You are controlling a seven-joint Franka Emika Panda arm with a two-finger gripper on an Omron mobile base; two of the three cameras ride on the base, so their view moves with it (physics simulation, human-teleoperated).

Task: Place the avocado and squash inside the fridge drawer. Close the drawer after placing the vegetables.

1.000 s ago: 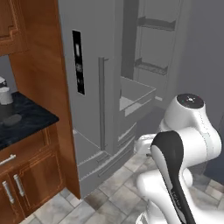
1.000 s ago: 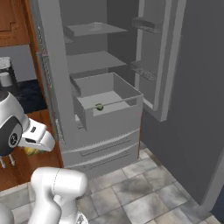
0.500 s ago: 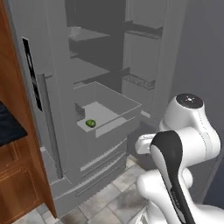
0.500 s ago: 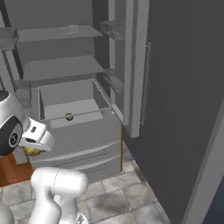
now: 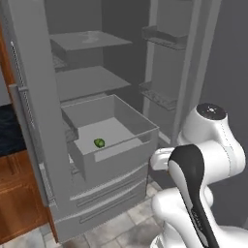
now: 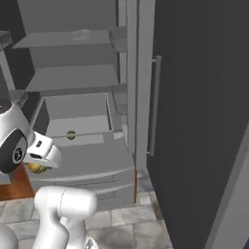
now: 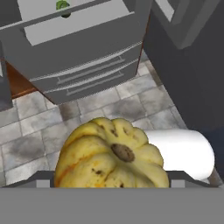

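The jaws are holding the squash (image 7: 112, 157) between them, spread wide around it. The fridge drawer (image 7: 74, 48) is standing open ahead of the jaws and higher up, with the avocado (image 7: 64, 7) lying inside.

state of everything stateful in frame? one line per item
fridge drawer: pulled out, open-topped.
avocado: lying on the drawer floor, near the front wall.
squash: held at the gripper, above the tiled floor, outside the drawer.
gripper: closed on the squash, low and in front of the fridge.
fridge door: swung open.
lower drawers: shut.
fridge shelves: bare where visible.
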